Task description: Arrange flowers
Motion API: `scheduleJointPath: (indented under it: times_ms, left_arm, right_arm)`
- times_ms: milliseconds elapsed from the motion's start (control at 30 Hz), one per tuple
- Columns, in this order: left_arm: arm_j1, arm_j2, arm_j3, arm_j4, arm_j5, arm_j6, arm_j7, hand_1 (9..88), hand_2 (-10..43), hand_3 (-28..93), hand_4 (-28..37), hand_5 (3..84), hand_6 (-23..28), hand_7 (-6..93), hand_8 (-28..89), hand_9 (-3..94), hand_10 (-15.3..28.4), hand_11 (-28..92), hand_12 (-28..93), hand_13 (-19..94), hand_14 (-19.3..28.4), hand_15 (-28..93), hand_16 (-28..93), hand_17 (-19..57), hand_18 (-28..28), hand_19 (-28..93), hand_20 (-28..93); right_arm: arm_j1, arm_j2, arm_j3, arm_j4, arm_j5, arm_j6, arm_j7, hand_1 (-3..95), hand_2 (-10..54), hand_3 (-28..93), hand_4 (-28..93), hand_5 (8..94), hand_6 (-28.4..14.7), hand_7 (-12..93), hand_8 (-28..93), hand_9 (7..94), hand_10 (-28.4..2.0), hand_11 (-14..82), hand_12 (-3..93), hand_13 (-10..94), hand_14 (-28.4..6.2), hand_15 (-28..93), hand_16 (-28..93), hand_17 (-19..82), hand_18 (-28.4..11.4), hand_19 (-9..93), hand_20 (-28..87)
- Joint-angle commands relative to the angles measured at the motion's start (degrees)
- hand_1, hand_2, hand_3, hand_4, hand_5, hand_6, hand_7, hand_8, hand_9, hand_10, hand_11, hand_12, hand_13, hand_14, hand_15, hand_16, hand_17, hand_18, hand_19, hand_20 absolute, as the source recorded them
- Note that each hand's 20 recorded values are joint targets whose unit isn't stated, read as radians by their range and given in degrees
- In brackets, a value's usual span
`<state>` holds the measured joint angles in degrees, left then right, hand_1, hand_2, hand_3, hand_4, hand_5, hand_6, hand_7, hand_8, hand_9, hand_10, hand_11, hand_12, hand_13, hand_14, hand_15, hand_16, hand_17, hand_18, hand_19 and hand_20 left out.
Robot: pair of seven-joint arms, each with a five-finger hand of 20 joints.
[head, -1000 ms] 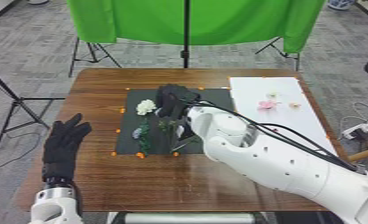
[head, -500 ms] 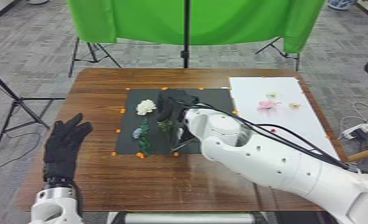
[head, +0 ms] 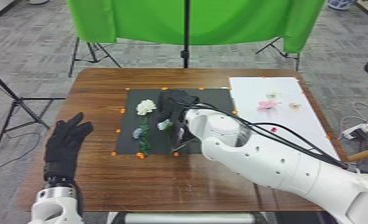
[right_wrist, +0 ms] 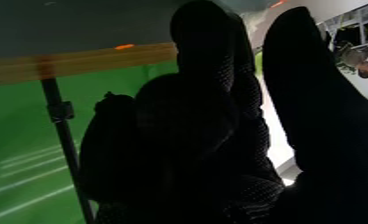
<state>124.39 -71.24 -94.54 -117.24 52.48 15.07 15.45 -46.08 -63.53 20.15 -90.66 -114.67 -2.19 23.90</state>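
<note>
White flower (head: 146,106) lies on dark mat (head: 163,143), head view.

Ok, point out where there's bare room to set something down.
Bare brown wooden tabletop lies between the black mat and the near edge, left of the white right arm. The white paper-like sheet is bare in its far-left part; a pink flower lies nearer. The mat is crowded: white flower, green leafy stem, black-gloved right hand.
</note>
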Motion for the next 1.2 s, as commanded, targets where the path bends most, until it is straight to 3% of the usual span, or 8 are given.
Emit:
scheduleJointPath:
  times_ms: [33, 267, 400, 500, 633, 900, 1200]
  left_arm:
    - [0.7, -0.37, -0.05, 0.28, 0.44, -0.77, -0.71, 18.6, 7.0, 63, -28.3, 46.0, 3.9, 11.9, -5, 46.3, 13.6, 20, 15, 32, 16.9, 24, 2, 1.5, 13.4, 8, 19]
    - [1.7, -0.46, -0.6, -0.09, 0.41, -1.34, -0.3, 18.8, 7.0, 63, -28.3, 46.0, 4.0, 11.8, -5, 46.3, 13.6, 20, 15, 32, 16.9, 24, 2, 1.5, 13.4, 8, 19]
    - [2.3, -0.33, -0.86, -0.51, 0.37, -0.8, -0.64, 18.9, 6.9, 63, -28.3, 45.9, 3.9, 11.8, -5, 46.3, 13.6, 20, 15, 32, 16.9, 23, 2, 1.5, 13.4, 8, 19]
    - [2.3, -0.43, -0.86, -0.48, 0.35, -0.58, -0.75, 18.9, 6.9, 63, -28.3, 45.9, 4.0, 11.8, -5, 46.4, 13.6, 20, 15, 32, 16.9, 23, 2, 1.5, 13.4, 8, 19]
    - [1.8, -0.57, -0.61, -0.38, 0.61, -0.72, -0.83, 18.9, 6.9, 63, -28.3, 46.0, 4.0, 11.7, -5, 46.4, 13.6, 20, 15, 32, 17.0, 24, 2, 1.4, 13.4, 8, 19]
    - [2.2, -0.68, -0.61, -0.48, 0.19, -0.18, -0.3, 18.9, 7.0, 63, -28.3, 46.0, 4.0, 11.7, -5, 46.3, 13.6, 20, 15, 32, 17.0, 24, 2, 1.5, 13.4, 8, 19]
    - [2.6, -0.69, -0.83, -0.77, 0.04, 0.16, -0.22, 19.0, 7.0, 63, -28.3, 46.0, 4.0, 11.8, -5, 46.3, 13.6, 20, 15, 32, 16.9, 24, 2, 1.4, 13.4, 8, 19]
  right_arm:
    - [-0.6, 1.4, 1.3, -2.0, -1.5, -1.4, 0.3, 47.5, -9.5, 58, -16, 72.4, 1.8, 15, 4, 86.7, -11.2, 36.1, 26.3, 92, -2.4, 54, 36, 65, -10.4, 93, 53]
    - [-4.0, 10.2, 10.1, -14.9, -4.8, 4.4, 3.8, 45.1, -9.5, 60, -17, 71.0, 1.7, 15, 1, 85.8, -11.7, 35.9, 26.1, 91, -2.7, 54, 36, 64, -10.8, 93, 52]
    - [-6.0, 15.3, 16.1, -17.8, -6.7, 4.7, 7.3, 44.3, -9.5, 60, -16, 71.2, 1.4, 15, 1, 83.3, -12.4, 31.7, 25.1, 89, -3.7, 55, 36, 63, -11.5, 93, 53]
    - [-5.7, 16.7, 18.2, -15.5, -6.3, -0.1, 10.1, 40.8, -9.5, 62, -15, 68.7, 0.0, 14, -8, 77.7, -14.5, 24.8, 24.7, 86, -5.1, 57, 36, 60, -12.6, 93, 53]
    - [-4.9, 16.3, 19.3, -9.5, -4.5, -6.5, 12.8, 37.2, -9.5, 61, -13, 63.4, -1.9, 11, -7, 72.5, -16.7, 20.6, 24.2, 83, -6.8, 57, 35, 58, -13.4, 93, 52]
    - [-6.5, 18.1, 18.7, -3.2, -7.5, -9.0, 15.5, 36.3, -9.5, 60, -13, 61.0, -1.4, 9, -6, 70.6, -17.5, 19.1, 24.3, 82, -7.4, 57, 35, 57, -13.8, 93, 51]
    - [-10.3, 21.9, 20.6, -3.7, -8.5, -13.4, 15.0, 35.2, -9.5, 61, -13, 60.6, -0.7, 10, -7, 69.7, -17.5, 19.0, 24.5, 80, -8.3, 58, 34, 56, -14.3, 93, 50]
